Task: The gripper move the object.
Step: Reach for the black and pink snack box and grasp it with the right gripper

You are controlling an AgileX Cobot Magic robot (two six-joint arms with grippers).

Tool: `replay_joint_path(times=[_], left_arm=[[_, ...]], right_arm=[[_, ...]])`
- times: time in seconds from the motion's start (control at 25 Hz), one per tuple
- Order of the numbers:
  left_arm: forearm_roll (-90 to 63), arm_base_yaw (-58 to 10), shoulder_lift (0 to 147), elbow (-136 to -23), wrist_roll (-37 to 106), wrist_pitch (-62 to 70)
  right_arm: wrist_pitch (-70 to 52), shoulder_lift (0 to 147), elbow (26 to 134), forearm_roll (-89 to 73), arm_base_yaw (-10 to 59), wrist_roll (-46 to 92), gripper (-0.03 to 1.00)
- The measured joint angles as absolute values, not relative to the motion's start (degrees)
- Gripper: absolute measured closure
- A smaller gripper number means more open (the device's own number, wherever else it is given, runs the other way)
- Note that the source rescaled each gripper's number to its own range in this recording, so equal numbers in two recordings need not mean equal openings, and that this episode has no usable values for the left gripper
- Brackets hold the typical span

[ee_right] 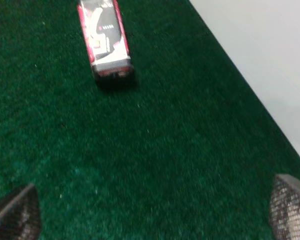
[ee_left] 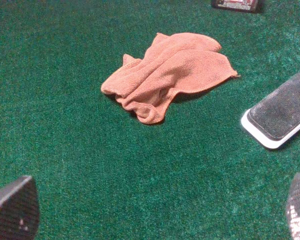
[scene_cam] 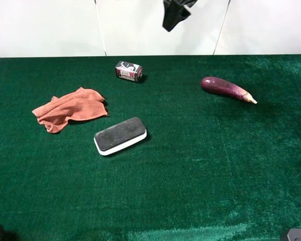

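Note:
The small box lies near the far edge of the green table, with a maroon, white and black label. It also shows in the right wrist view (ee_right: 104, 42) and at the edge of the left wrist view (ee_left: 237, 4). My right gripper (scene_cam: 175, 14) hangs high over the table's far edge, to the right of the box and apart from it. Its fingers (ee_right: 12, 217) stand wide open and empty, as the right gripper (ee_right: 150, 215) shows in its wrist view. My left gripper (ee_left: 155, 217) is open and empty, well short of the orange cloth.
An orange cloth (scene_cam: 70, 109) lies crumpled at the left. A black-and-white board eraser (scene_cam: 120, 135) lies in the middle. A purple eggplant (scene_cam: 226, 89) lies at the right. The white wall (scene_cam: 50, 25) runs behind the table's far edge.

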State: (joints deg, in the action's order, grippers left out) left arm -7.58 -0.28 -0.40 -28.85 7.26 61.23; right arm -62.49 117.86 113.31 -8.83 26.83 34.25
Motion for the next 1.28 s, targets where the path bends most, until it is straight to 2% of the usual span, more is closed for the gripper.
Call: replay_joint_path(times=[0.8, 1.28], left_arm=[[-7.58, -0.28, -0.4, -28.85, 7.26, 61.23], [-7.58, -0.28, -0.4, -28.85, 7.26, 61.23]], right_arm=[[-63.95, 137.73, 133.1, -10.79, 32.82, 39.14, -0.03], [-60.0, 145.39, 136.67, -10.8, 32.93, 40.26, -0.03]])
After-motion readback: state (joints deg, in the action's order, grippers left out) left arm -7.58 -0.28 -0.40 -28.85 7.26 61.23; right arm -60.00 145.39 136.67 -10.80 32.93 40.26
